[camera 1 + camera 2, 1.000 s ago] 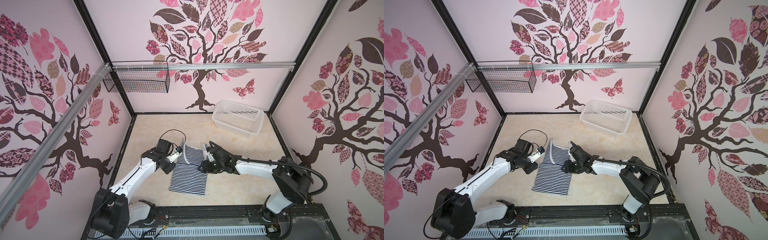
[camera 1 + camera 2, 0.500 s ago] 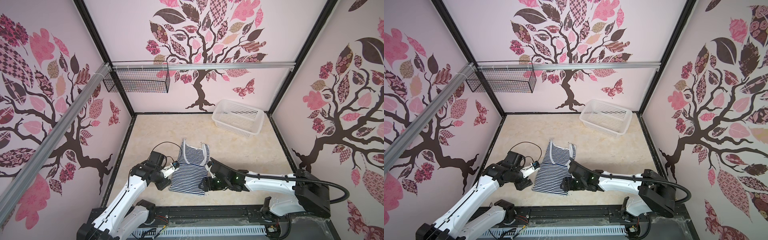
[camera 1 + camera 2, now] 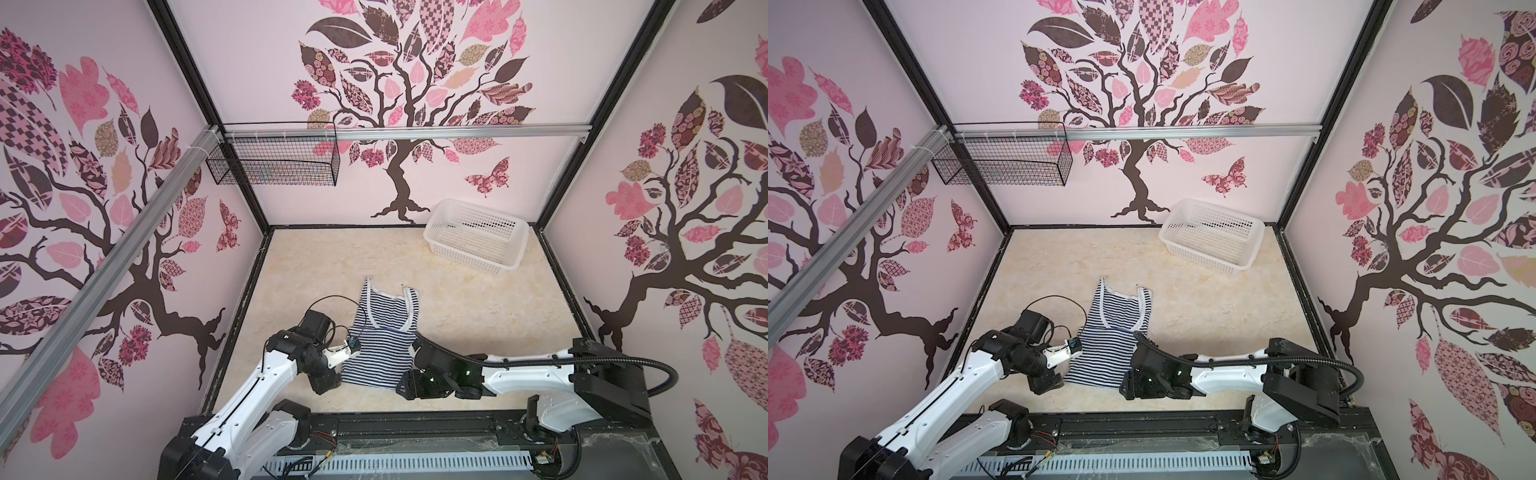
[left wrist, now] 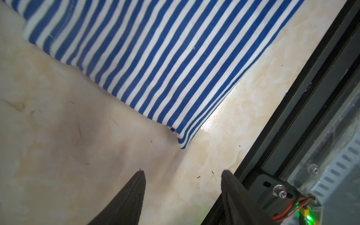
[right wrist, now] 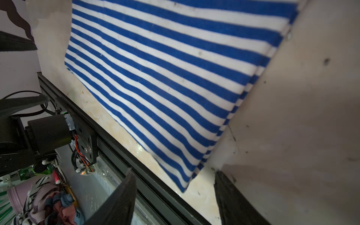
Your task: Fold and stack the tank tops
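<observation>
checking the left gripper (image 4: 183,173) first, we find its jaws spread with only bare table (image 4: 58,116) between them, just short of the near hem corner of the tank top (image 4: 155,58), and the black frame rail (image 4: 292,116) close alongside. the right gripper (image 5: 173,171) likewise stands spread and empty, just short of the opposite hem corner. in both top views the tank top (image 3: 380,353) lies flat near the front of the table, straps pointing toward the white basket (image 3: 476,237) and well apart from it; we see only this one top on the table. faults we judge possible from here: a jaw closing on the upper layer alone would separate the layers and skew the fold; a shallow approach could shove the hem into wrinkles instead of pinching it; unequal lift between the arms would twist the cloth; a finger may strike the rail.
</observation>
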`<state>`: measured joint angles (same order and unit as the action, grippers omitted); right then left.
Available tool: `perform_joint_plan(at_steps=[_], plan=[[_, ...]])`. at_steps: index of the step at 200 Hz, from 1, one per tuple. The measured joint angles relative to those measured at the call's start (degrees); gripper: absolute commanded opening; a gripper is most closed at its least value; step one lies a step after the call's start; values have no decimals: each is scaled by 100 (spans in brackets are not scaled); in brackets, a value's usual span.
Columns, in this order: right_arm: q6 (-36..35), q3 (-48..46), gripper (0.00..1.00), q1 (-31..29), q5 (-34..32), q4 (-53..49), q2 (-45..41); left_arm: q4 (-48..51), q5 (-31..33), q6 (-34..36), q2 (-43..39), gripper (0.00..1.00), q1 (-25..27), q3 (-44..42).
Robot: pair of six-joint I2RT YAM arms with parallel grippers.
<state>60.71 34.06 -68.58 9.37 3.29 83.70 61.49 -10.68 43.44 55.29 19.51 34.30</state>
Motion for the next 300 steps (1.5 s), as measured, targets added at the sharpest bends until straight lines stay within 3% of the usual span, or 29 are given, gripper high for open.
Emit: perform_joint_plan(at_steps=[60,130,210,280,300], plan=[[153,2,60,0,-70,223,155,-306,-358,92,319,65,0,-68],[247,11,47,0,-68,442,328,-603,-442,168,949,60,0,-68],[234,28,32,0,-70,444,400,-680,-479,262,1611,24,0,83],[181,44,8,0,-81,323,380,-616,-647,289,1740,0,0,278],[129,50,0,0,-87,245,339,-533,-693,315,1746,0,0,295]])
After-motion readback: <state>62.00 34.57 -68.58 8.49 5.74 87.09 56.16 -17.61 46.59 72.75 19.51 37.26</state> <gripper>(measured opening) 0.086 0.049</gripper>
